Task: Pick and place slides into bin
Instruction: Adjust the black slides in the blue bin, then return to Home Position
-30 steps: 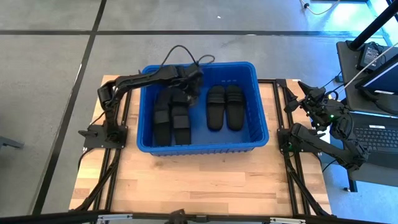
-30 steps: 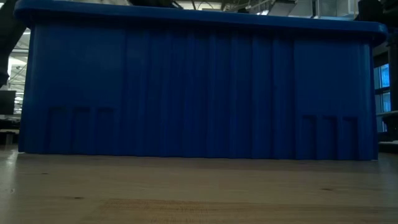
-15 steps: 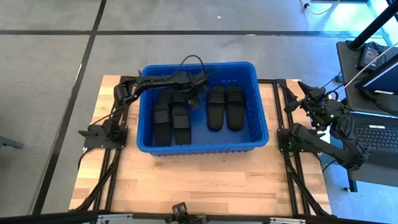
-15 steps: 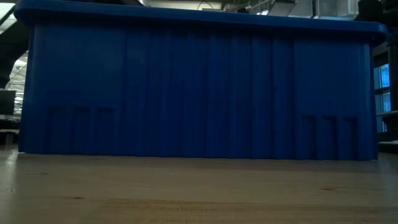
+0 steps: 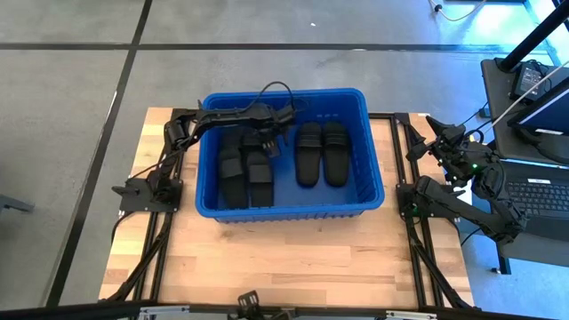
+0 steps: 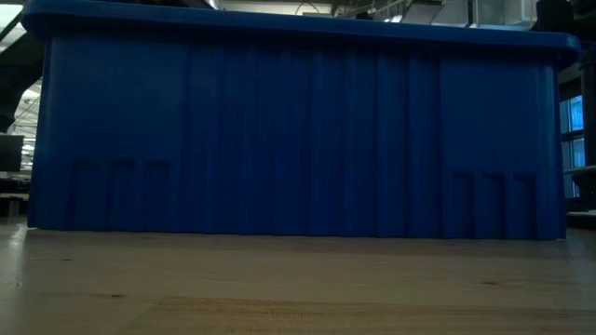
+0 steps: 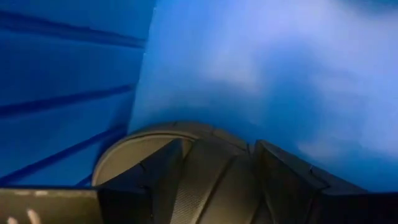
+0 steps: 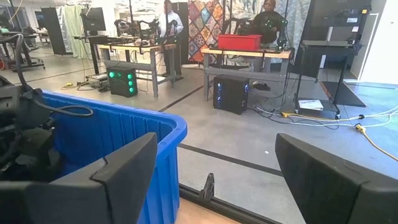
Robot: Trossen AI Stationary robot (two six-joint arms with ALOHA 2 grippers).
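Landmark here is the big rectangular bright blue plastic bin (image 5: 369,169). All the matte black open-toe slides (image 5: 310,153) I can see are lying inside it: a neat pair toward its right wall, the others stacked along its left wall. The left gripper (image 5: 271,142) is down inside the bin near the back wall, between those two groups, fingers spread with a slide's rounded end right between them, though I doubt it's clamped. These look light, rubbery and a bit flexible, not fragile; pinching the wide strap seems the safest hold. The right gripper (image 8: 211,180) waits outside the bin's right wall, jaws wide, holding nothing.
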